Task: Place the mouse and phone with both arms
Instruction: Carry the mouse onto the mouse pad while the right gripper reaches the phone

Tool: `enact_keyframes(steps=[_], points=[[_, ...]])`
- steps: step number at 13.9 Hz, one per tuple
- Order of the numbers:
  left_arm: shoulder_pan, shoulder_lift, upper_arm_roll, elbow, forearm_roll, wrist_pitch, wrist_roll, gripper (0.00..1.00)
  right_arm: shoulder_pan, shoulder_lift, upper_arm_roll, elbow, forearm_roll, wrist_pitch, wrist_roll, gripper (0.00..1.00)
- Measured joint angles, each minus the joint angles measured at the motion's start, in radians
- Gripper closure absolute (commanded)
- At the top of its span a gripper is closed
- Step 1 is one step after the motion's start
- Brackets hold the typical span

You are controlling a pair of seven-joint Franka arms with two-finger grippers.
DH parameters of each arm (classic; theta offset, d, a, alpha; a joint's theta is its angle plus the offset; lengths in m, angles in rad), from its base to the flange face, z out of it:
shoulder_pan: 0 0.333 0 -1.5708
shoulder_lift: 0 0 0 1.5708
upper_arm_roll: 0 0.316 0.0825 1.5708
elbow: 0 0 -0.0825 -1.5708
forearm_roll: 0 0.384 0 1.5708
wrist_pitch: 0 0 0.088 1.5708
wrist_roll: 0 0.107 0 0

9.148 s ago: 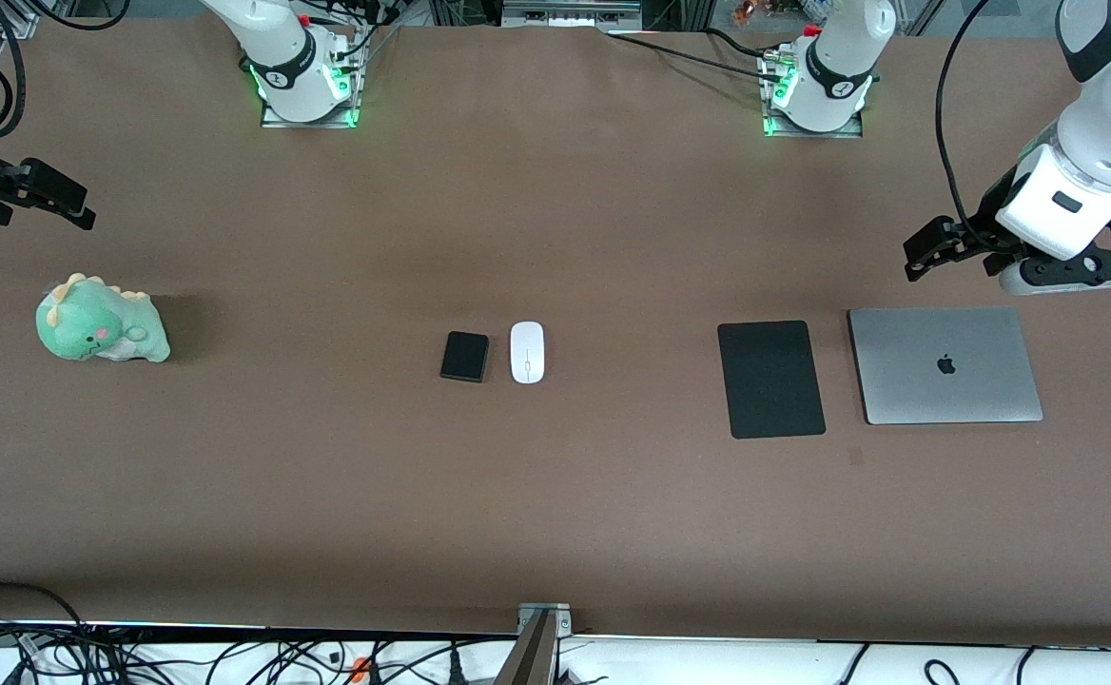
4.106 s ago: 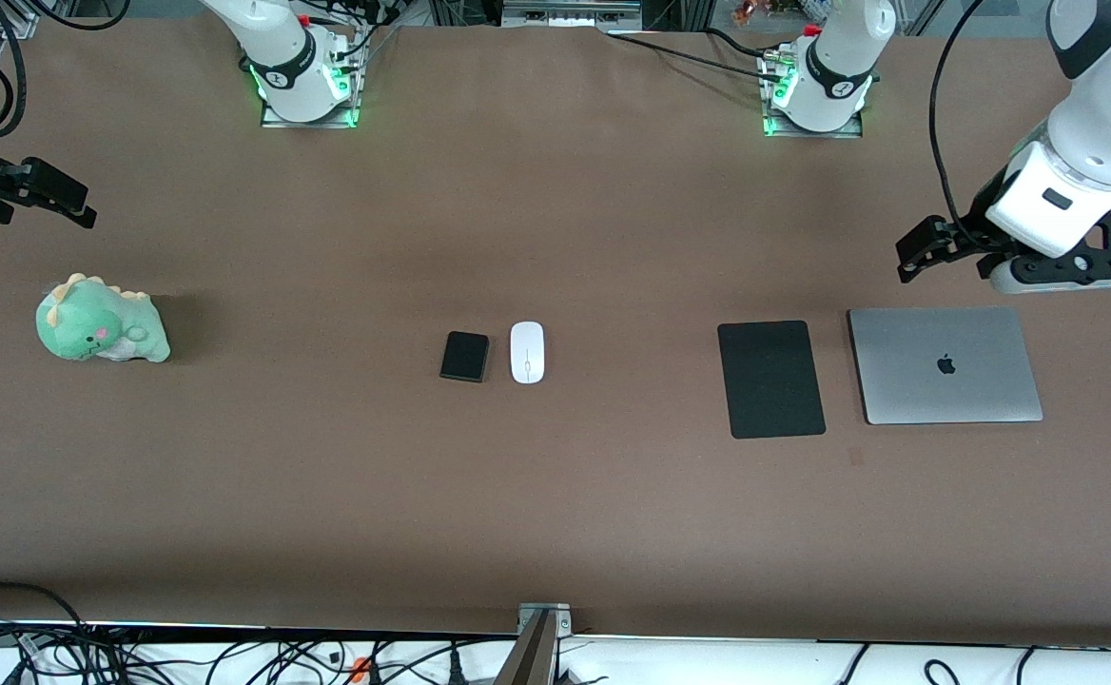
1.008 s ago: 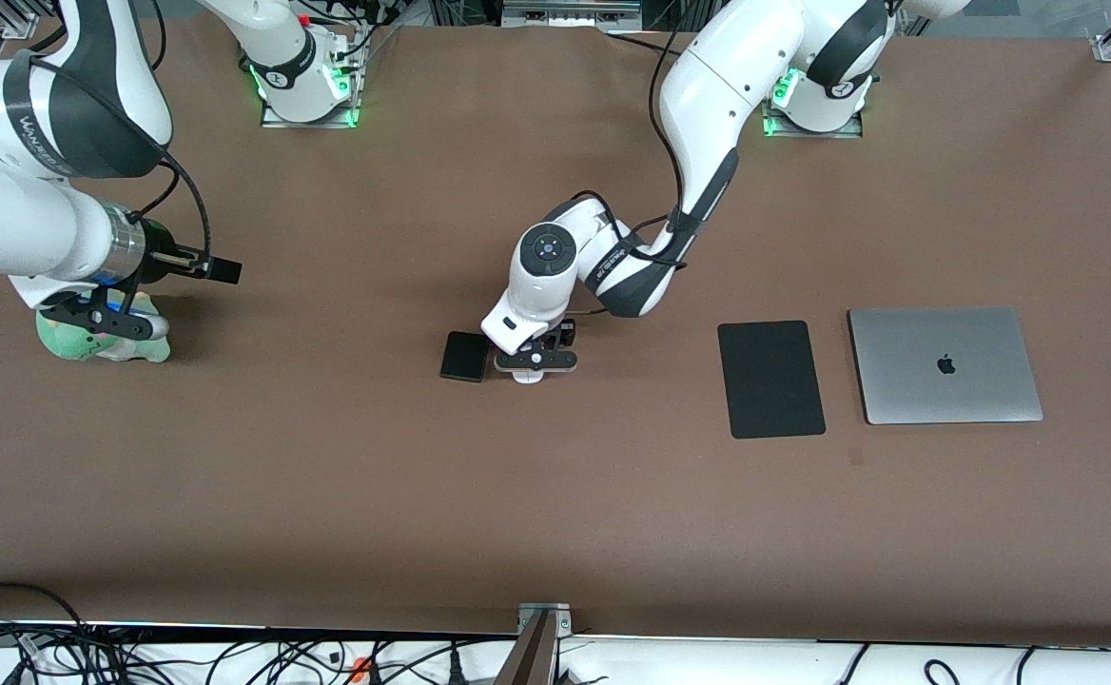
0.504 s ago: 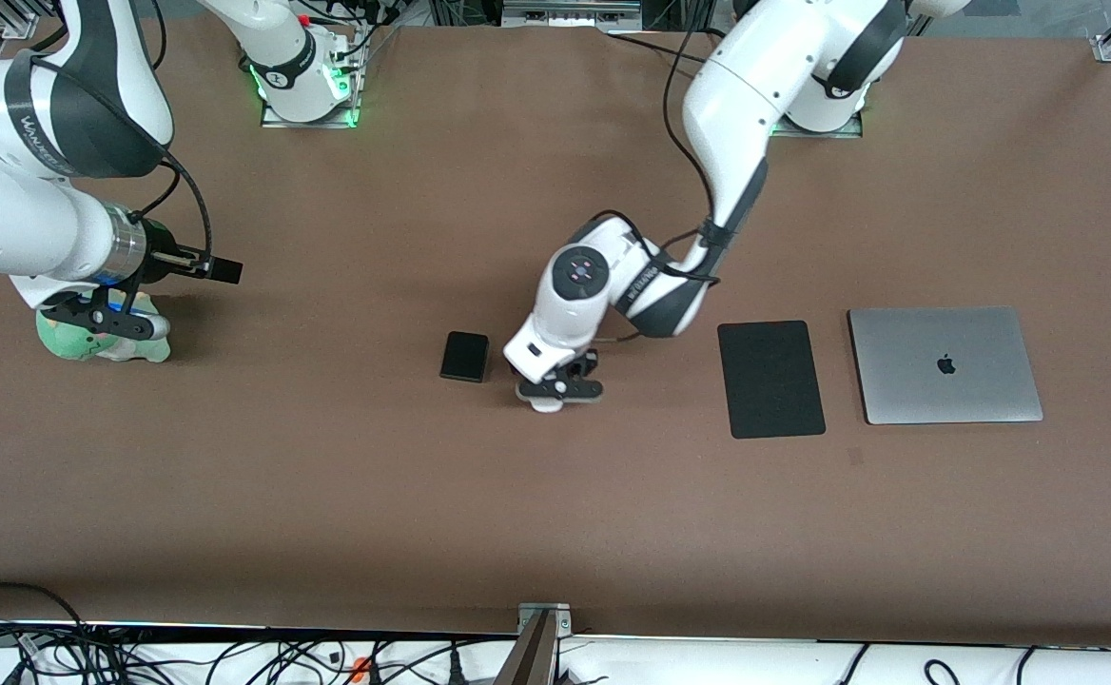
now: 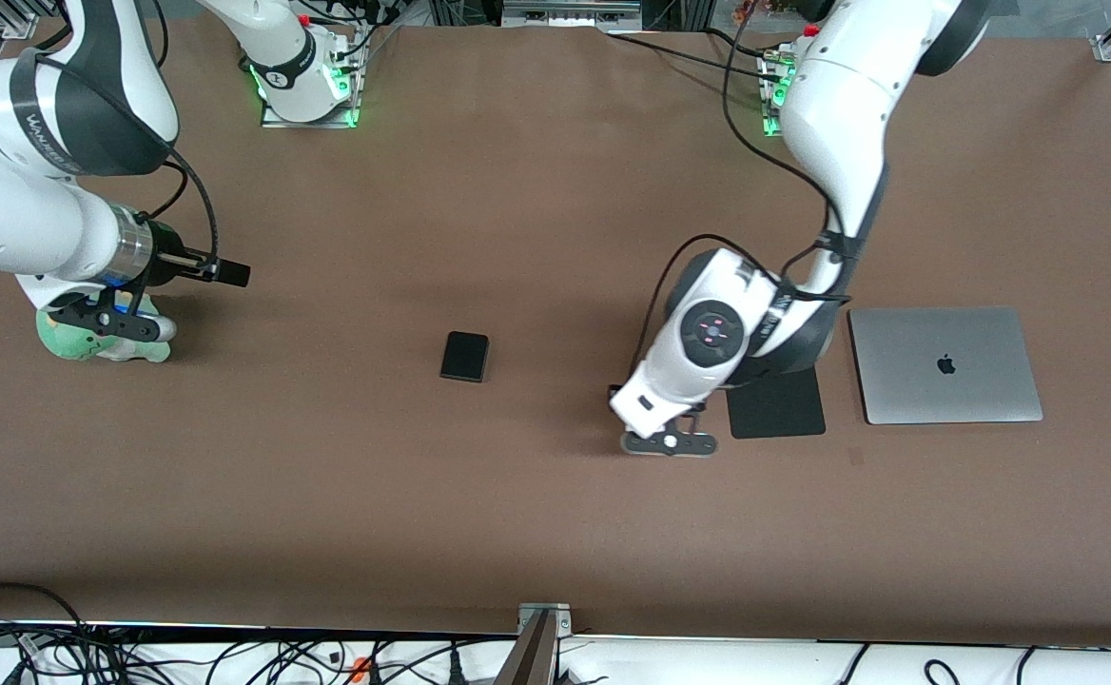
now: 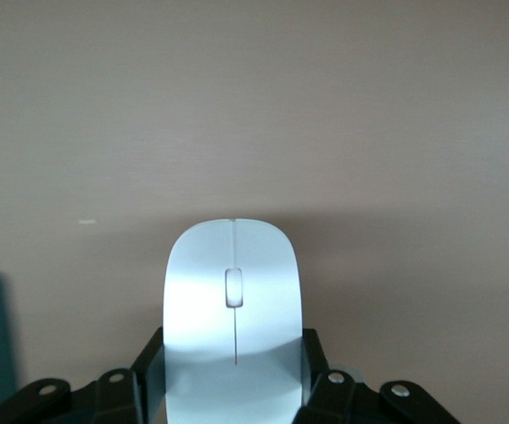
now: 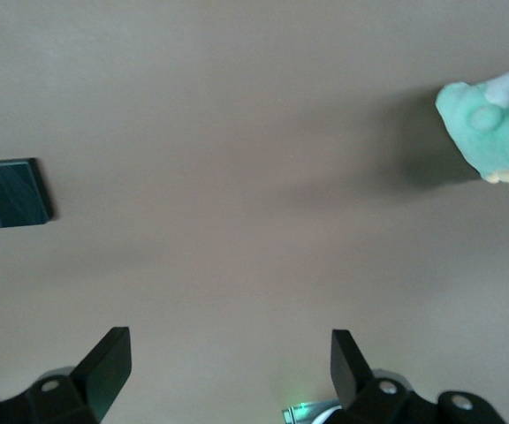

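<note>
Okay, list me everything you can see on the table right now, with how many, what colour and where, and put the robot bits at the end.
mouse: one, white, held in the left gripper over bare table beside the mat.
phone: one, black, mid-table, lying flat.
mat: one, black, flat beside the laptop, partly hidden by the left arm.
laptop: one, silver, closed, at the left arm's end of the table.
plush dinosaur: one, green, at the right arm's end, partly hidden by the right arm.
table: one, brown.
left gripper: one, black, shut on the mouse.
right gripper: one, black, open, empty, high over bare table between the plush dinosaur and the phone.
</note>
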Motion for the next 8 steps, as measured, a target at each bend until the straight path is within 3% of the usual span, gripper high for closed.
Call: enact_keyframes(steps=[4,8], points=[[0.121,-0.169,0.000,-0.278,0.000,0.036,0.083,1.00,0.072,0.049,0.002,-0.001,0.137,0.128,0.026,0.00],[0.233,-0.272,-0.001,-0.511,0.000,0.076,0.168,1.00,0.181,0.117,0.004,-0.002,0.159,0.303,0.122,0.00]])
